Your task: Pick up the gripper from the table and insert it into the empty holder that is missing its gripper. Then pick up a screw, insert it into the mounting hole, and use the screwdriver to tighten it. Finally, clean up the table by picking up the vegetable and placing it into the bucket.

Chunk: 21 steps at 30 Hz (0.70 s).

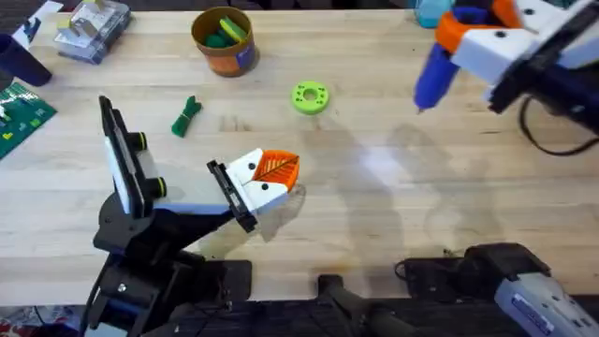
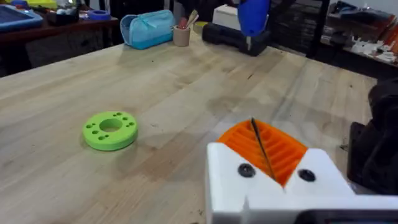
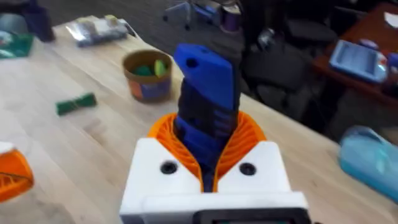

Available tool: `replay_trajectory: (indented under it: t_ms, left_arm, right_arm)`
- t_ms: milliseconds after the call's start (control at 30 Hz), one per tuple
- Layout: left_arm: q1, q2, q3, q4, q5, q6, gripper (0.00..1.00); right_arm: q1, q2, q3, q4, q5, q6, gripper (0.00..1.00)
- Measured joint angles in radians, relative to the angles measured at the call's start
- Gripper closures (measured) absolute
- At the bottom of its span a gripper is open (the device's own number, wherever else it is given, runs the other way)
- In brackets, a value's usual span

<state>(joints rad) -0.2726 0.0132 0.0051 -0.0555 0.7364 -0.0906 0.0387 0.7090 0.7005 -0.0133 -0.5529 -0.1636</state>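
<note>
My right gripper hangs above the table's far right, shut on the blue screwdriver, which points down at the wood. In the right wrist view the screwdriver stands between the orange pads of that gripper. My left gripper hangs above mid table, its orange pads pressed shut with nothing visible between them. The dark green vegetable lies on the wood left of centre. Behind it stands the orange-brown bucket with green and yellow pieces inside. No loose gripper piece or empty holder is in view.
A lime green ring with holes lies between the two grippers. A clear bag of parts, a dark blue cup and a green circuit board sit at the far left. A light blue pouch lies at the far edge.
</note>
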Motion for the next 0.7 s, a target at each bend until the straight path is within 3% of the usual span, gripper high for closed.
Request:
replay_trajectory:
  t_ms: [700]
  left_arm:
    - [0.0,0.0,0.0,0.0,0.0,0.0,0.99]
  right_arm:
    - [0.477,0.302,-0.031,0.592,-0.021,0.046,0.938]
